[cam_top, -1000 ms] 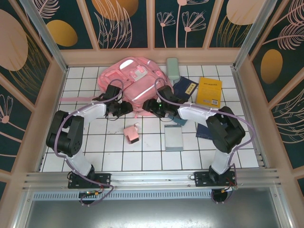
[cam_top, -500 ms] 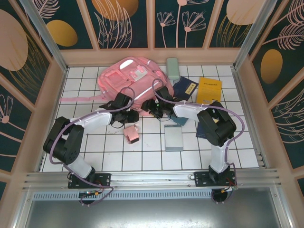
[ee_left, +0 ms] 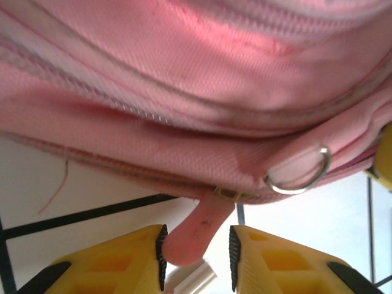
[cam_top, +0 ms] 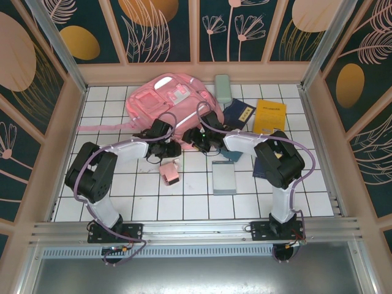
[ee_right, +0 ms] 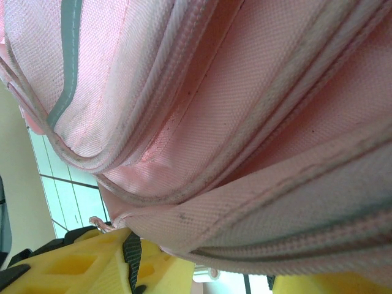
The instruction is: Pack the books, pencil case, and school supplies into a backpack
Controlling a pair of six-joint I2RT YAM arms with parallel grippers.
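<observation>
The pink backpack (cam_top: 162, 101) lies at the back of the tiled floor. Both grippers are at its near edge. My left gripper (cam_top: 170, 148) (ee_left: 196, 245) is open around the pink zipper pull (ee_left: 199, 229); the pull touches the left pad and a gap remains at the right one. My right gripper (cam_top: 195, 138) (ee_right: 202, 269) is closed on a thick fold of backpack fabric (ee_right: 245, 122) that spans from pad to pad. A navy book (cam_top: 240, 113) and a yellow book (cam_top: 270, 117) lie right of the backpack.
A mint-green case (cam_top: 222, 89) stands behind the books. A pink box (cam_top: 169, 172) and a grey-blue box (cam_top: 224, 177) lie on the tiles in front of the grippers. A second navy book (cam_top: 262, 169) is partly under my right arm. A metal ring (ee_left: 300, 177) hangs beside the zipper.
My left gripper has slid right along the backpack's near edge towards the right gripper, and its jaws have narrowed slightly. The right arm's elbow has swung left while its gripper stayed at the backpack.
</observation>
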